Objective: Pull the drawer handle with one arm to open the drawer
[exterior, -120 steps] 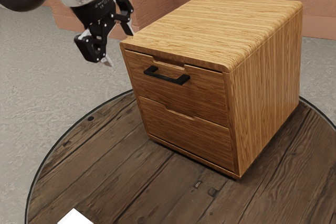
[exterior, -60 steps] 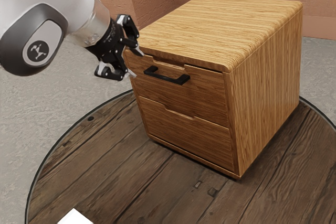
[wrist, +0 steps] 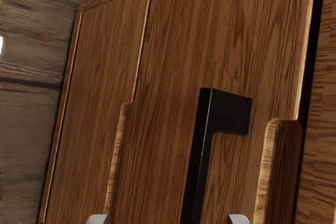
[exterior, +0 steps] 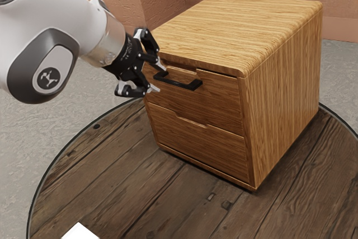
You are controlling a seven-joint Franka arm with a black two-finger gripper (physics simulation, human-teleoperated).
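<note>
**Operator:** Exterior view: report the gripper state.

**Technician:** The gripper (exterior: pixel 155 74) has its fingers spread apart (no clamp made). One finger stands above and one below the near end of the black handle (exterior: pixel 178 81), so that end lies between them.

**Operator:** Location of the drawer?

**Technician:** The upper drawer (exterior: pixel 218 100) is directly ahead of the gripper, its front flush with the face of the cabinet (exterior: pixel 240 26). The lower drawer (exterior: pixel 196 138) sits beneath the gripper's line. The cabinet stands on the round wooden table (exterior: pixel 140 183).

**Operator:** Wrist view?

**Technician:** Two pale fingertips (wrist: pixel 97 218) show just ahead of the hand. The handle (wrist: pixel 197 182) runs away from the hand between them, nearer to one tip than the other; whether they touch cannot be determined. The upper drawer (wrist: pixel 173 51) lies behind the handle, with the lower drawer (wrist: pixel 100 77) beside it and the table (wrist: pixel 31 66) beyond.
</note>
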